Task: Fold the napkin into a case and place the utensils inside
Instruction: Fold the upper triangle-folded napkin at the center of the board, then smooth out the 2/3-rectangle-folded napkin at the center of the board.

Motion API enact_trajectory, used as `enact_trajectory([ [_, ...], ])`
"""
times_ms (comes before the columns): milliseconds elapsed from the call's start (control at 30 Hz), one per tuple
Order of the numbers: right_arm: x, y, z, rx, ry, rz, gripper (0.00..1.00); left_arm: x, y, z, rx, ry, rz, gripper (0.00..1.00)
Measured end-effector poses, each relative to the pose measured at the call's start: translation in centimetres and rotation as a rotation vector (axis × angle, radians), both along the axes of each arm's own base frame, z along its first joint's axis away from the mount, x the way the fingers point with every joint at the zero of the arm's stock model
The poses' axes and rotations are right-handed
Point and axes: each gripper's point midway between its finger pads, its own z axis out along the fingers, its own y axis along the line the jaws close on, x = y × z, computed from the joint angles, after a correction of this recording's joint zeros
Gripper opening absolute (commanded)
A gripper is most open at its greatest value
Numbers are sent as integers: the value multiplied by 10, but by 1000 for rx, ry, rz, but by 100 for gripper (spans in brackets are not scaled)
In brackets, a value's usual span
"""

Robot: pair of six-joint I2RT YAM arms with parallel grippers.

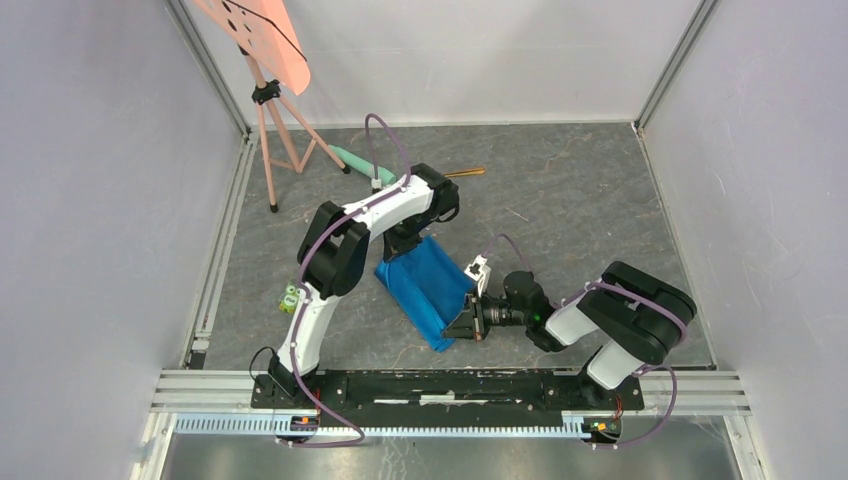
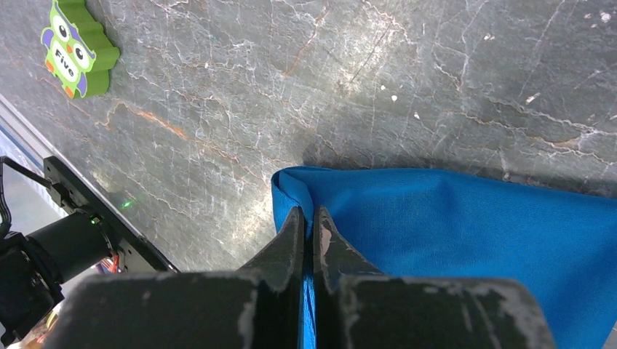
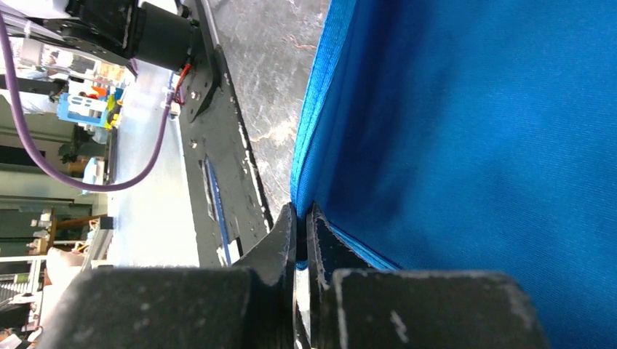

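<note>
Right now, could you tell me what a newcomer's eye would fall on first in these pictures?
The bright blue creased cloth napkin in the middle, with the left gripper shut on its far corner and the right gripper on its near edge. A thin copper-gold metal utensil lies farther back.

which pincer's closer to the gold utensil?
Left. The left pincer grips the napkin's far side, just short of the utensil; the right pincer grips its near corner, farther away.
</note>
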Motion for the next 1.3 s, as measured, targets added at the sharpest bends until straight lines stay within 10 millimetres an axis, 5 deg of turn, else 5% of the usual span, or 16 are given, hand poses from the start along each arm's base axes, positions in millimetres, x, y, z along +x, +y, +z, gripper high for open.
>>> enact_trajectory([
  [233, 6, -5, -12, -77, -38, 2, 20, 2, -4, -7, -2, -9, -14, 2],
  [500, 9, -13, -14, -154, -97, 13, 56, 11, 2, -18, 32, -37, -27, 2],
  [700, 17, -17, -10, -178, -163, -7, 62, 14, 3, -19, 39, -47, -40, 2],
  [867, 33, -18, -10, -223, -192, -64, 55, 17, 1, -20, 32, -52, -51, 2],
  [1133, 53, -29, -20, -303, -200, -193, 11, 19, -1, -23, 26, -54, -68, 3],
  [1300, 63, -35, -22, -333, -212, -262, 0, 21, 1, -23, 34, -44, -101, 33],
])
